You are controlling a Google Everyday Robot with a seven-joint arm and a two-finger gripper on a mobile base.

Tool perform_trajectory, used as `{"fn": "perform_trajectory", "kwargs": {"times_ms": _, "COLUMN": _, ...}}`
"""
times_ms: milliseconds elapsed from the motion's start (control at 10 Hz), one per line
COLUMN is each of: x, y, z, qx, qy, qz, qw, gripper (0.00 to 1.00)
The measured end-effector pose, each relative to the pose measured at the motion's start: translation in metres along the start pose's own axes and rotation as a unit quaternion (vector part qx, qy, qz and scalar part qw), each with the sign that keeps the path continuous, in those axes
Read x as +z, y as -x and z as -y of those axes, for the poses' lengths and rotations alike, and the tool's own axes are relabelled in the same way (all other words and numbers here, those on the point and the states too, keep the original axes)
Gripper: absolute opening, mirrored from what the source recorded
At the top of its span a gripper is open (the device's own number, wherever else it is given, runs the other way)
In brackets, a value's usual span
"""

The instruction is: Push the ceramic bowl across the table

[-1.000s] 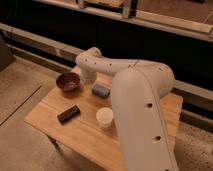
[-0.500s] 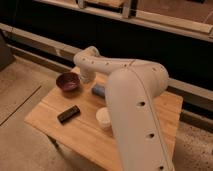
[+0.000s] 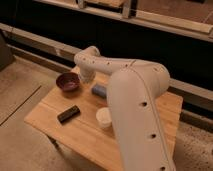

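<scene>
The gripper (image 3: 84,76) hung over the far left of the table (image 3: 52,109), just right of the ceramic bowl (image 3: 68,82); how wide it stood could not be told.

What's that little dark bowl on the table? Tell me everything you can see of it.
The ceramic bowl is small, round and shallow, dark maroon-purple with a glossy look, like glazed ceramic. It stands upright, open side up, and seems empty. It sits on the light-wood table, near the far left corner. The robot's gripper is close beside the bowl's right rim as the camera sees it; whether it touches the bowl cannot be told.
</scene>
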Motion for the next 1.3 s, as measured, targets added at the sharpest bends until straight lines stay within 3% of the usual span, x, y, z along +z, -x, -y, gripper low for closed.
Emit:
{"fn": "perform_trajectory", "kwargs": {"times_ms": 1100, "x": 0.0, "y": 0.001, "z": 0.0, "qx": -0.002, "qy": 0.001, "qz": 0.001, "qw": 1.0, "gripper": 0.0}}
{"fn": "perform_trajectory", "kwargs": {"times_ms": 1300, "x": 0.0, "y": 0.013, "z": -0.006, "qx": -0.025, "qy": 0.008, "qz": 0.02, "qw": 0.9994, "gripper": 0.0}}
